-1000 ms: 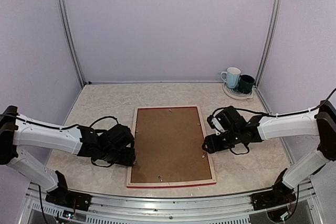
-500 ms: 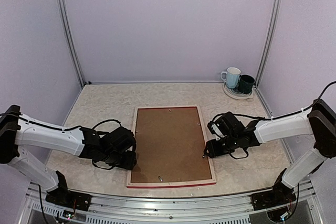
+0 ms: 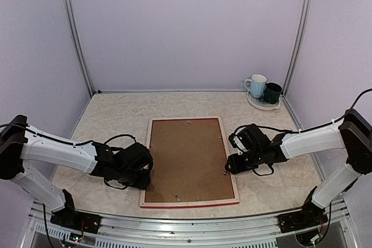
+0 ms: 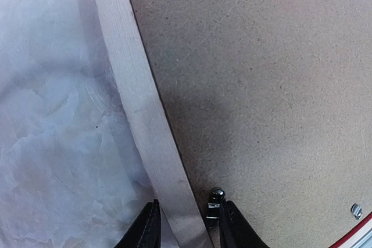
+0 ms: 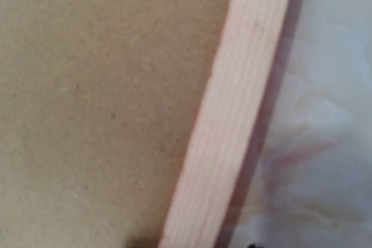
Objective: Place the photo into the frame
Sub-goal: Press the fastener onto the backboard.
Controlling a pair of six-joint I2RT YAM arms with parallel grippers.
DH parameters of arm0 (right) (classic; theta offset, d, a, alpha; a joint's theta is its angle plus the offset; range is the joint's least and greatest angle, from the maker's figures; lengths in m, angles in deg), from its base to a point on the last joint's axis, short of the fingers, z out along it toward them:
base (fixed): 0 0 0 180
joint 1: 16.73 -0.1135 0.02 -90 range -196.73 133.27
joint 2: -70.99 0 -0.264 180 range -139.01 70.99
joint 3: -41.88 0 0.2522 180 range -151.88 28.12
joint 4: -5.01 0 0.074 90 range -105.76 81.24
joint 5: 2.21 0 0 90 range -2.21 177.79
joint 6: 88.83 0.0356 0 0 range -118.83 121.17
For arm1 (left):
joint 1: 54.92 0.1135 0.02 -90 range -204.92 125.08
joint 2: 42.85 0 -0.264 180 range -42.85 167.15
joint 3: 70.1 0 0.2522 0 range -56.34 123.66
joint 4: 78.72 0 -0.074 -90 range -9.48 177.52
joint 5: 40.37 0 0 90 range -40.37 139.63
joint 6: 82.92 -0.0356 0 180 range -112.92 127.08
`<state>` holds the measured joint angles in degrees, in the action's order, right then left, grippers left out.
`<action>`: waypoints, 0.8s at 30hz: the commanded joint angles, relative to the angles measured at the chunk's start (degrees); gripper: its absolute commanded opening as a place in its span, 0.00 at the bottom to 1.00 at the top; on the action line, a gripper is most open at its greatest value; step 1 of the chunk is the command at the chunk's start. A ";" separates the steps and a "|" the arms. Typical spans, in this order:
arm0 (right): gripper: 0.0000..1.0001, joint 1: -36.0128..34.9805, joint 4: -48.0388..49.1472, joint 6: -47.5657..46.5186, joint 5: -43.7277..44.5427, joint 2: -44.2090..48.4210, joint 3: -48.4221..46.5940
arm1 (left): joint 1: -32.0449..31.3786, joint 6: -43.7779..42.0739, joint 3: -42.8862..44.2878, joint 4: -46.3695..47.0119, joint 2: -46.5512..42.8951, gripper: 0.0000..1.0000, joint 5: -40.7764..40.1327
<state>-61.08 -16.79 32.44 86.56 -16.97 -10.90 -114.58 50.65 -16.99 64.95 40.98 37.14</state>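
The frame (image 3: 147,161) lies face down on the table, pale wood back up and a red edge showing at the near side. The brown backing board (image 3: 187,158) fills it. The photo is not visible. My left gripper (image 3: 145,181) is low over the frame's left rail near the near-left corner. In the left wrist view its gripper (image 4: 189,230) is open, astride the pale rail (image 4: 136,97) and a small metal clip (image 4: 215,198). My right gripper (image 3: 228,165) is low at the right rail. In the right wrist view only slivers of its tips show, apart on either side of the rail (image 5: 232,126).
A white mug (image 3: 255,85) and a dark mug (image 3: 272,92) stand on a plate (image 3: 263,106) at the back right corner. Small metal clips sit round the backing board's edge, one by the red near edge (image 4: 356,210). Walls close in the table on three sides.
My left gripper has shifted a little nearer along the left rail. My right gripper has dropped lower and settled against the right rail. The frame and backing board have not moved.
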 commanded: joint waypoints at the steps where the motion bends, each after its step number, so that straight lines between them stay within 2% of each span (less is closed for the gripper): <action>1: 0.44 -0.42 0.25 0.37 0.67 -0.28 0.62 | -0.84 0.24 0.11 -0.80 1.86 0.34 -0.52; 4: 0.44 -0.45 0.12 0.33 0.70 -0.24 0.55 | -1.19 0.18 0.07 -0.95 2.80 0.33 -0.52; 17: 0.43 -0.42 0.23 0.19 0.80 -0.87 0.53 | -1.95 1.45 -0.03 -2.27 3.70 0.13 -3.08; 24: 0.43 -0.47 0.11 -0.14 0.53 -1.07 0.02 | -2.29 2.88 0.63 -2.48 3.59 0.13 -5.23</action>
<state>-61.08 -16.46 32.40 86.71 -17.12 -10.92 -116.46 53.39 -16.40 65.11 42.38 33.43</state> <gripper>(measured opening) 0.431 0.208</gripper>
